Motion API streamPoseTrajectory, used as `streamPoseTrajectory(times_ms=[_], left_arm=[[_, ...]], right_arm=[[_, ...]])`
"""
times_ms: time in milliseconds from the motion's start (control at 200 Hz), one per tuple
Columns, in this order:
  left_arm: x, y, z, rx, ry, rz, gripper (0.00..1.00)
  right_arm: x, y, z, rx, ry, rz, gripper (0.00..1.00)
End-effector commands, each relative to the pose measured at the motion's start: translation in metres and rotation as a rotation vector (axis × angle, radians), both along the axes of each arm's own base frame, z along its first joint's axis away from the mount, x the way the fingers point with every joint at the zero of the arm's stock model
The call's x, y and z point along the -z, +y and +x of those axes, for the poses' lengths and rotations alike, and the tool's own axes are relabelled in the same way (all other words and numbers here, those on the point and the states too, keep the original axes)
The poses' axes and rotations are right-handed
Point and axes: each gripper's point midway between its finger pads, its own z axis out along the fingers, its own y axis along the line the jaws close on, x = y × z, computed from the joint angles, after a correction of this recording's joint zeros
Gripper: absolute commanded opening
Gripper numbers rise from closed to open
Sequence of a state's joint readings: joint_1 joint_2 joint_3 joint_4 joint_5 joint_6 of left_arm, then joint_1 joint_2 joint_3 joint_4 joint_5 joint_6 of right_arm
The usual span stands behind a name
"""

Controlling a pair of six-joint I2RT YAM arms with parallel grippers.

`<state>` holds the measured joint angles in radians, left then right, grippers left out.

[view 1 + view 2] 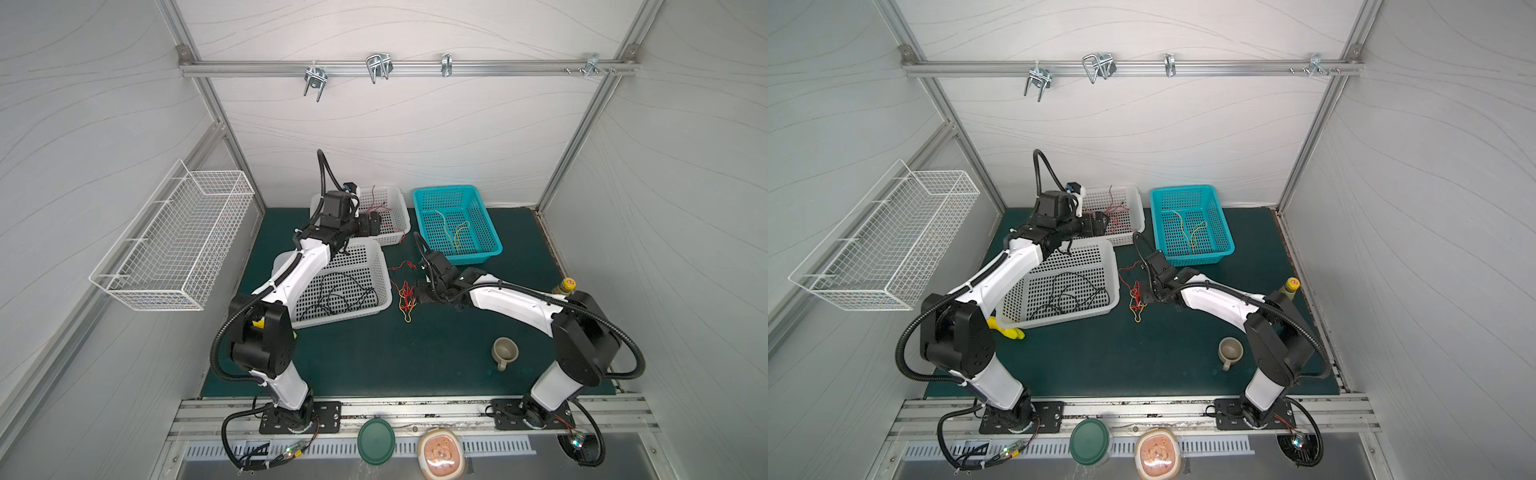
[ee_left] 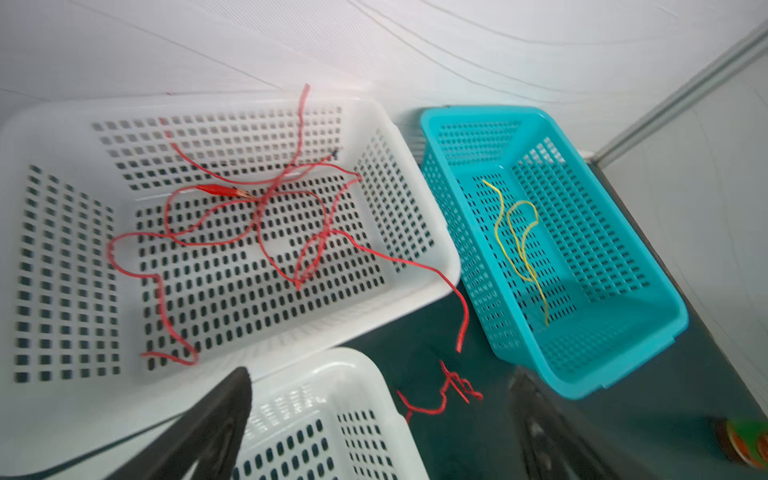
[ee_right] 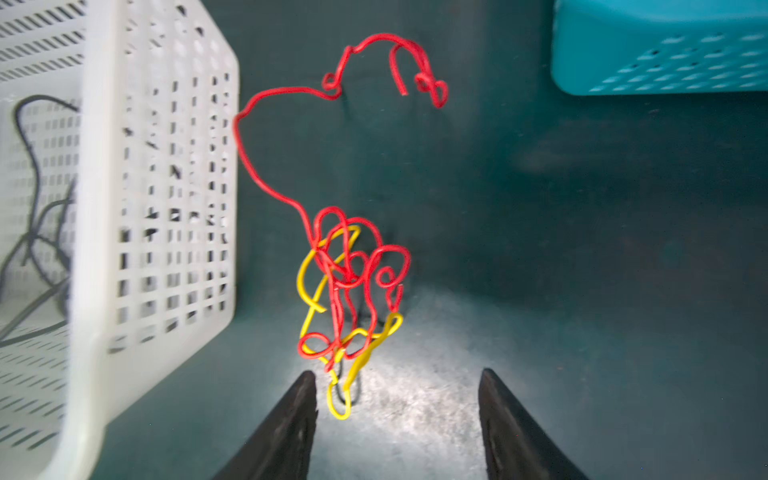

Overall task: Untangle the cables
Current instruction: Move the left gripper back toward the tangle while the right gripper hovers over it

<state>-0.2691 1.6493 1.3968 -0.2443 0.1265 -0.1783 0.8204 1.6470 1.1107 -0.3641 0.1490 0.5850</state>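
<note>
Our left gripper (image 2: 382,378) hangs released, its two fingers (image 2: 224,415) spread wide with nothing between them, poised over the edge of the far white basket (image 2: 249,102). Ahead of it, a loose heap of red cables (image 2: 257,208) lies on that basket's floor, one with a red clip end, and one strand (image 2: 463,316) trails over the rim down to the mat. Beyond that, off to one side, the teal basket (image 2: 631,303) holds two thin yellow cables (image 2: 497,232). Our right gripper (image 3: 397,374) is also unclenched and low over the mat, jaws apart and grasping nothing. The red-and-yellow tangle (image 3: 349,291) sits just ahead of its fingertips, the lowest yellow loop right beside one finger (image 3: 291,415), and a red tail curls away from the gripper. Beside this gripper stands the near white basket (image 3: 104,208) with black cables (image 3: 35,166) inside.
</note>
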Motion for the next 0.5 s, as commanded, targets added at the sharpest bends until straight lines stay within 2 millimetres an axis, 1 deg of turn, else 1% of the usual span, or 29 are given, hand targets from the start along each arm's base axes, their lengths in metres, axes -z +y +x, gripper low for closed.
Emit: streamPoseTrajectory(times_ms=[0,105,250,300,350,425,465,495], left_arm=[[-0.013,0.001,-0.005,-0.001,-0.054,0.014,0.96],[-0.014,-0.003,-0.014,0.007,-0.052,0.001,0.96],[-0.016,-0.013,-0.023,0.042,-0.055,0.013,0.96],[-0.015,-0.018,-0.025,0.052,-0.052,0.015,0.96],[-0.013,-0.022,-0.027,0.062,-0.046,0.016,0.96],[-0.009,-0.028,-0.029,0.08,-0.035,0.013,0.96],[-0.007,-0.033,-0.03,0.093,-0.028,0.01,0.96],[-0.007,-0.036,-0.031,0.101,-0.023,0.004,0.95]], right_arm=[[0.01,0.015,-0.007,-0.012,0.047,0.032,0.61],[0.02,0.018,-0.01,-0.003,0.083,0.016,0.58],[0.033,0.011,-0.014,0.03,0.109,-0.007,0.52],[0.035,0.009,-0.015,0.034,0.111,-0.013,0.48],[0.037,0.008,-0.014,0.038,0.106,-0.014,0.41],[0.035,0.005,-0.013,0.046,0.089,-0.012,0.32],[0.034,0.003,-0.013,0.049,0.078,-0.017,0.29],[0.033,0.001,-0.012,0.049,0.068,-0.024,0.24]])
